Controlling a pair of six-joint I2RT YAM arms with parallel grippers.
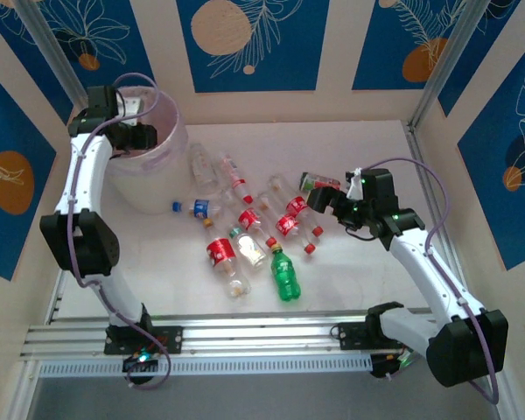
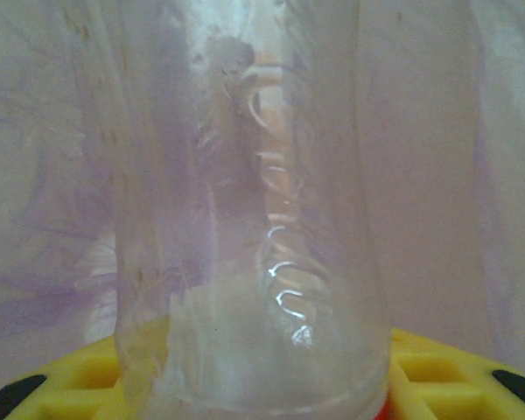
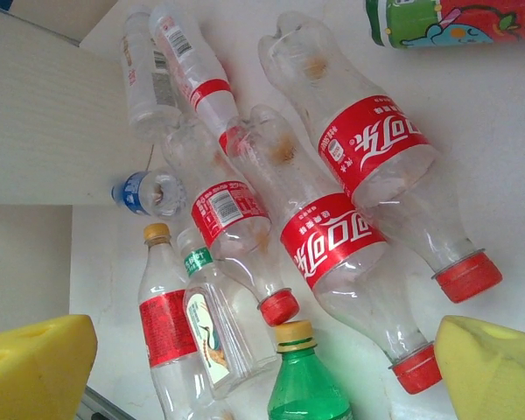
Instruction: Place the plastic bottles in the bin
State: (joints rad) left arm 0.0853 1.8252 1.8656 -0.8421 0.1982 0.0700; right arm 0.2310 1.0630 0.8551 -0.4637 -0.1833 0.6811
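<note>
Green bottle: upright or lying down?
Lying down. In the top view the green bottle shows its full length flat on the table, cap pointing away from the arm bases.

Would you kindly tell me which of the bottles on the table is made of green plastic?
The green bottle at the pile's near edge: its whole body is tinted green, whereas the other bottles are clear plastic with labels.

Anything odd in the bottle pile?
Nothing spilled. One red-labelled clear plastic bottle has a caved-in base and a brownish smudge inside; the similar bottle beside it is smudged too.
</note>
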